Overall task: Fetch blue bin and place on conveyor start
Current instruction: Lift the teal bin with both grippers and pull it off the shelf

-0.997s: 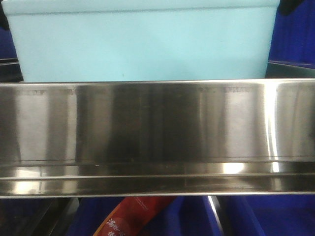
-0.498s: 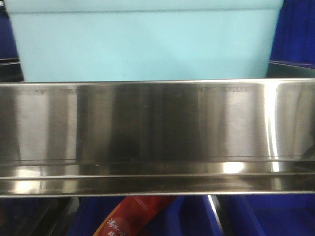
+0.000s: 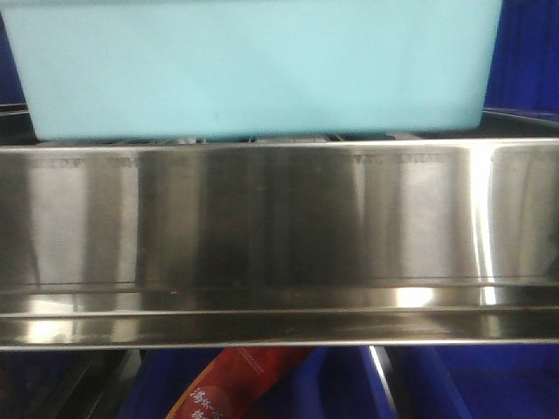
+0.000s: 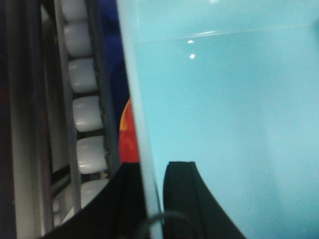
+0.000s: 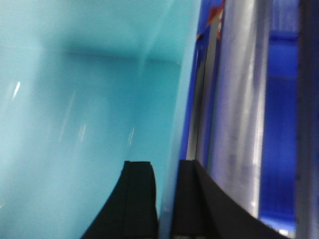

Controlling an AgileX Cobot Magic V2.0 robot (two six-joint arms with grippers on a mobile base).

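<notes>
The blue bin (image 3: 253, 65) is a pale turquoise tub filling the top of the front view. Its bottom edge hangs just above the steel rail, with a thin gap under it. In the left wrist view my left gripper (image 4: 152, 172) is shut on the blue bin's (image 4: 224, 124) left wall, one black finger (image 4: 182, 199) inside and one outside. In the right wrist view my right gripper (image 5: 167, 169) is shut on the blue bin's (image 5: 84, 124) right wall in the same way. The conveyor start is out of view.
A shiny stainless steel shelf rail (image 3: 279, 236) runs across the front view right below the bin. Dark royal-blue bins (image 3: 524, 52) stand beside it. A red packet (image 3: 236, 384) lies on the level below. White rollers (image 4: 87, 119) line the shelf at the left; a steel bar (image 5: 234, 99) runs at the right.
The blue bin has risen: its rim has left the top of the front view and its bottom edge now stands clear of the steel rail.
</notes>
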